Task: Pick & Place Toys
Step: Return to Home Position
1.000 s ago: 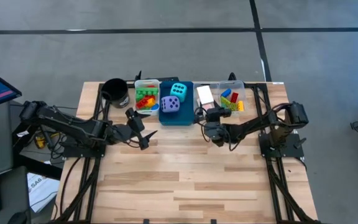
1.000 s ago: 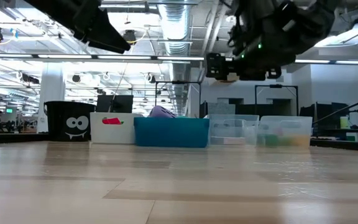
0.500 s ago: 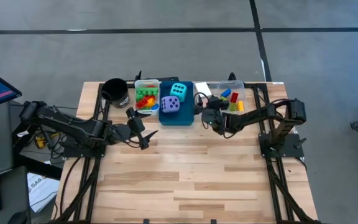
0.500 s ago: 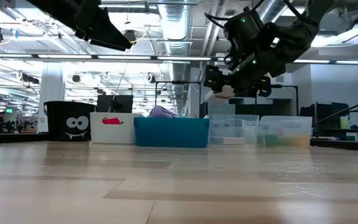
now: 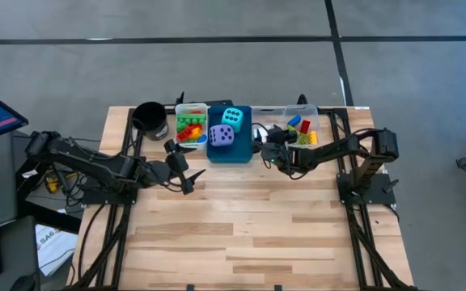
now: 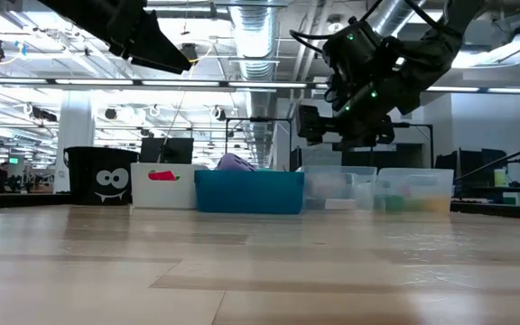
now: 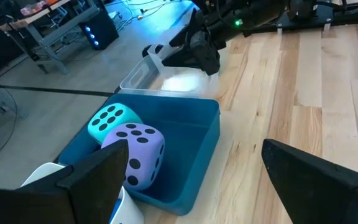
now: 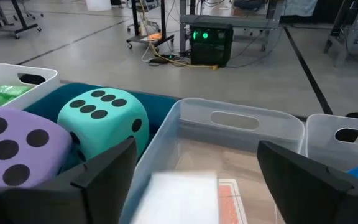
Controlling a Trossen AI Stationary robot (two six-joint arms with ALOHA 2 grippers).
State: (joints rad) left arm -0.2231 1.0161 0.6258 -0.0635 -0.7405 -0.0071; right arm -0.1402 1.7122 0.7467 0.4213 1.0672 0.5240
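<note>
White card point(image 8: 178, 198) newly flat in bin point(image 8: 241, 119)

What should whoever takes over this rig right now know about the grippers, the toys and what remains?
Left gripper: fingers open, empty, hovering above the wooden table in front of the white plastic bin.
Right gripper: fingers open, empty, above the left clear plastic bin.
Toys: cyan soft die and purple soft die in the blue bin; coloured plastic bricks in the white bin, more bricks in the right clear bin; flat white card in the left clear bin.
Done: every toy in view is binned. Left: likely only bringing both arms home.
</note>
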